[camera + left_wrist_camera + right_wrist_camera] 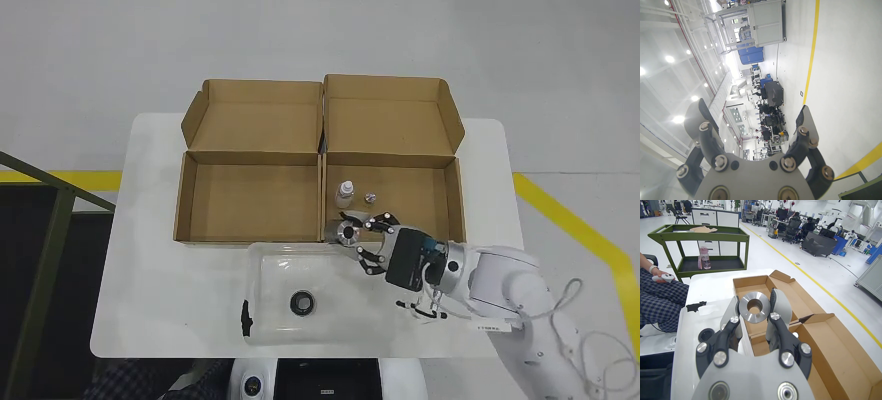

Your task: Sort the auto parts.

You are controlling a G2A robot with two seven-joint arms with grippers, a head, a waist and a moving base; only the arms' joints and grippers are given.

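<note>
Two open cardboard boxes sit side by side on the far half of the white table (150, 250), with their lids folded back. A clear plastic tray (270, 300) lies just in front of them on the near side.

The right gripper (754, 303) has its jaws clamped on the rim of a thick metal ring (762, 303). In the top view, the ring (347, 234) is held over the near left corner of the right box (410, 200), just beside the far rim of the tray. It is turned so that its hole faces the wrist camera.

On the floor of the right box lie a small white bottle-shaped part (345, 192) and, just to its right, a small metal piece (369, 196). The left box (250, 205) stands touching the right one.

One black ring (301, 302) rests on the floor of the tray, near its middle. A scrap of black tape (245, 318) sits on the tray's left edge.

The left gripper (753, 106) points out toward the workshop hall, well away from the table. Its jaws are spread wide apart with nothing between them.
</note>
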